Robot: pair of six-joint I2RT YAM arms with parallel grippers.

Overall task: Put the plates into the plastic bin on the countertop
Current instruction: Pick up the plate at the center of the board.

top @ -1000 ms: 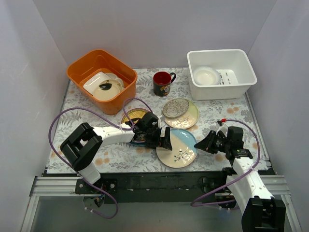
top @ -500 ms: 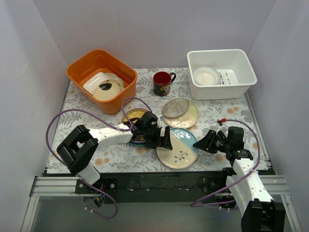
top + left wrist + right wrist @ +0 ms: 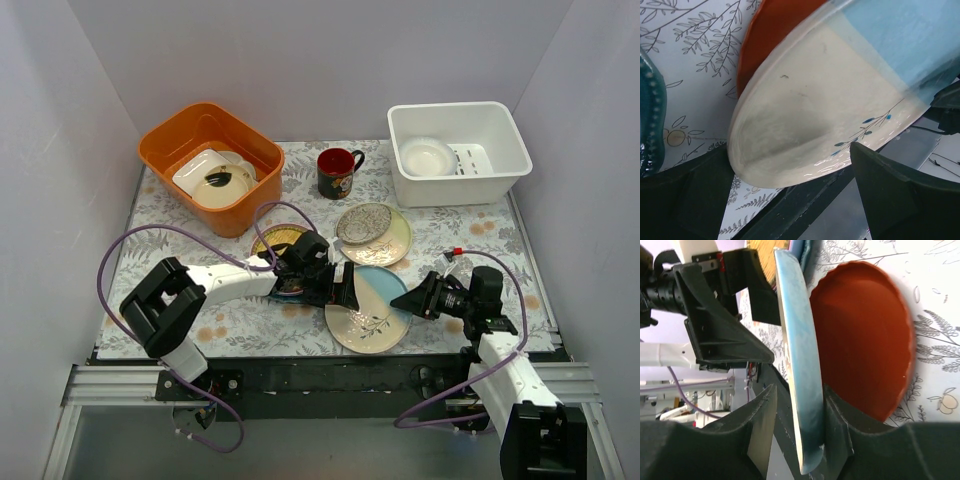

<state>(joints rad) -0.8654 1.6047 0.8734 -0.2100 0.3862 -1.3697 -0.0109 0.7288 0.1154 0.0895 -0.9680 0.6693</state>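
1. Task's thing: the cream-and-blue plate [image 3: 368, 308] sits low and centre in the overhead view. It is tilted up off a red-brown plate [image 3: 860, 335] lying beneath it on the worktop [image 3: 240, 320].
2. Left hand [image 3: 343, 288]: fingers spread wide, one either side of the plate's left edge. No clamping is evident.
3. Right hand [image 3: 407, 299]: fingers apart and straddling the plate's right rim, with a gap showing on one side. By the look of it, it has not yet gripped.
4. Done: the plastic bin [image 3: 460, 188], upper right, holds one white plate [image 3: 427, 157].
5. Left to do, as I judge it:
   - the two plates above;
   - a teal plate [image 3: 649, 125] beside them;
   - a yellow woven plate [image 3: 275, 238] left of centre;
   - a grey patterned plate [image 3: 363, 222] stacked on a cream plate [image 3: 395, 245] at centre.
6. Surface: pale cloth printed with grey ferns and orange flowers. It also carries an orange tub [image 3: 165, 150] of white dishes, upper left, and a dark mug [image 3: 337, 172].
7. Room: plain pale walls [image 3: 300, 60] enclose the worktop on three sides.
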